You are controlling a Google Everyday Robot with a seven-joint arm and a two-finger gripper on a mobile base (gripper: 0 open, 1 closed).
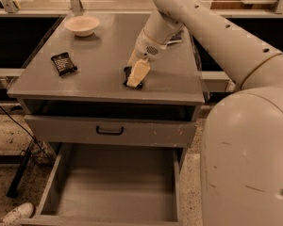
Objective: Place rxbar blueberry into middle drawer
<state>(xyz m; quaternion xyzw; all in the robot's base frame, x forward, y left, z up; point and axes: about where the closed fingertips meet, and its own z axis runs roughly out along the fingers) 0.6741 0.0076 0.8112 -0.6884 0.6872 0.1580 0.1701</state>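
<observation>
The gripper (pixel 134 80) rests on the flat, dark rxbar blueberry (pixel 127 75) near the grey bench's (pixel 99 60) near edge; whether it is open or gripping cannot be told.

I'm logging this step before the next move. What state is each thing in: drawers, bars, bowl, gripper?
middle drawer: pulled open, floor bare.
drawer front: shut.
rxbar blueberry: on the cabinet top, under the gripper.
gripper: down at the rxbar blueberry, near the top's front edge.
black bar: flat on the top, left side, untouched.
bowl: upright, back left.
</observation>
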